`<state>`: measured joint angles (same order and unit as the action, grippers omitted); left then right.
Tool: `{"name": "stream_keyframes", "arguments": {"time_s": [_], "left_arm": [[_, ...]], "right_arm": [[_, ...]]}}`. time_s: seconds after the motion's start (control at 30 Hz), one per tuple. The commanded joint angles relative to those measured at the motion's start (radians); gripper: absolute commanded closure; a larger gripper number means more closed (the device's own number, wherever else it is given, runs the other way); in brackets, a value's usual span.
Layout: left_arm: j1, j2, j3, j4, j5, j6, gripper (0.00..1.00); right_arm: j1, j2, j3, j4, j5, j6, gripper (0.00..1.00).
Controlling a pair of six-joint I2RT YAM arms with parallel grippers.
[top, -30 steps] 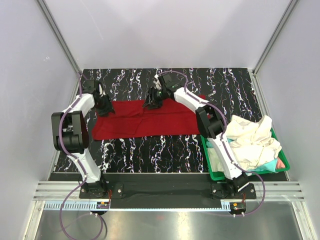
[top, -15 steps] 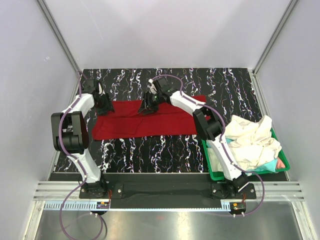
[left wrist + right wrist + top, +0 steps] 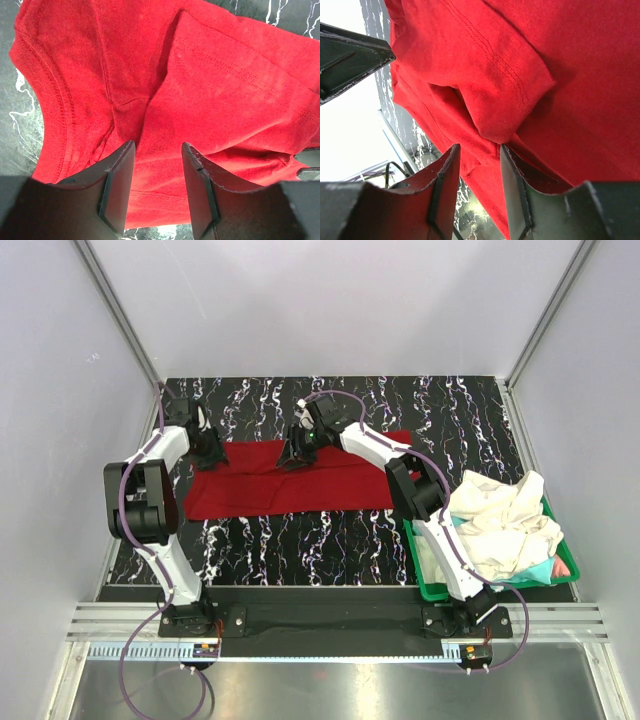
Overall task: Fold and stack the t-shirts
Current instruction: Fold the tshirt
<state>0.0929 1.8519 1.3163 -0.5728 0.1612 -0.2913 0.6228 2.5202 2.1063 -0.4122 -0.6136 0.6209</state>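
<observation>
A deep red t-shirt (image 3: pixel 300 490) lies spread flat across the black marbled table (image 3: pixel 330 545). My left gripper (image 3: pixel 212 453) is down at its far left corner. In the left wrist view it (image 3: pixel 158 147) stands open just above the cloth (image 3: pixel 225 85), with a folded sleeve and seam ahead. My right gripper (image 3: pixel 293 455) is at the middle of the shirt's far edge. It is open too (image 3: pixel 479 150), and a folded flap of red cloth (image 3: pixel 510 100) lies right at its fingertips. Cream-white t-shirts (image 3: pixel 505 520) are heaped in the bin, with teal (image 3: pixel 540 571) and pinkish (image 3: pixel 562 566) cloth beneath.
A green plastic bin (image 3: pixel 430 592) stands at the near right, beside the right arm's base. Grey walls close in the table on the left, back and right. Bare marbled surface shows in front of and behind the red shirt.
My right gripper has shifted a little to the left along the shirt's far edge. The left gripper has stayed at the far left corner.
</observation>
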Motion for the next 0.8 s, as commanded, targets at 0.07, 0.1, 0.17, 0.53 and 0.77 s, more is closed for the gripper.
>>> {"name": "stream_keyframes", "arguments": {"time_s": [0.07,0.1,0.17,0.53,0.77], "left_arm": [[0.007,0.020,0.049,0.017,0.023,0.015,0.54],[0.007,0.021,0.050,0.016,0.023,0.015,0.54],[0.008,0.023,0.054,0.014,0.024,0.014,0.57],[0.008,0.041,0.067,0.019,0.032,0.009,0.77],[0.014,0.056,0.070,0.040,0.023,0.011,0.94]], "right_arm": [[0.002,-0.035,-0.014,0.019,-0.006,-0.023,0.55],[0.002,-0.032,-0.012,0.016,-0.005,-0.024,0.55],[0.002,-0.029,-0.003,-0.002,-0.003,-0.030,0.55],[0.002,0.019,0.044,0.000,0.015,-0.027,0.62],[0.002,0.029,0.070,-0.013,0.049,-0.027,0.81]]}}
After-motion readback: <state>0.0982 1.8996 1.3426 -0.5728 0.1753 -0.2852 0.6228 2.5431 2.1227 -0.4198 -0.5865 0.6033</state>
